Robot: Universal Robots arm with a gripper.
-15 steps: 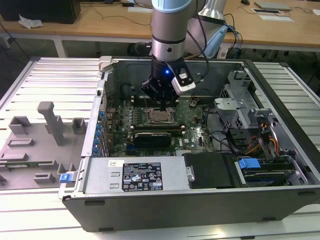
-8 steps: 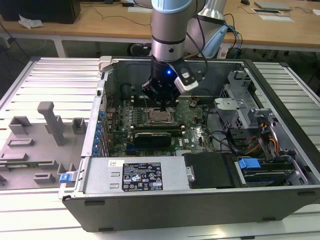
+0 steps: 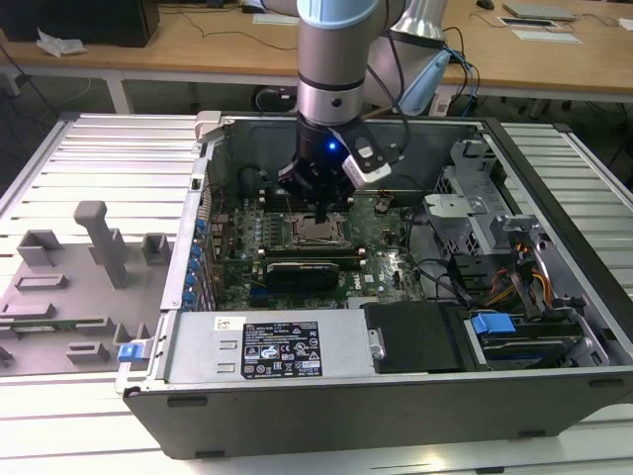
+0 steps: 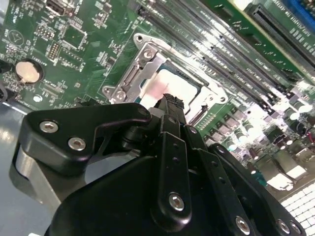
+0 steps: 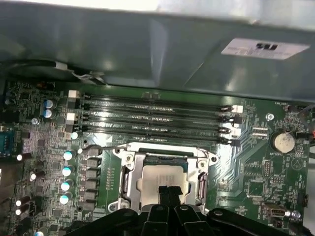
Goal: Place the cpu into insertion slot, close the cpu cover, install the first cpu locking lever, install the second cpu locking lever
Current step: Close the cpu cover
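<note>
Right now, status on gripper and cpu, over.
Gripper shut, tips over the cpu. Cpu seated, cpu cover down around it. Nothing blocking.

The cpu (image 5: 156, 178) top is dull silver-grey metal; the cpu cover (image 5: 127, 181) shiny metal; the gripper (image 5: 170, 191) matt black; the circuit board (image 5: 246, 164) glossy green.

Long light-brown wooden desk (image 3: 198, 45) on white metal legs (image 3: 117, 94) across the rear, white paper sheets (image 3: 544, 35) and black box (image 3: 79, 20) on its top, dark floor (image 3: 40, 109) beneath, pale-grey ribbed aluminium work table (image 3: 109, 163) in the foreground, grey moulded fixture tray (image 3: 69, 297) at the exterior view's left, even, diffuse lighting
</note>
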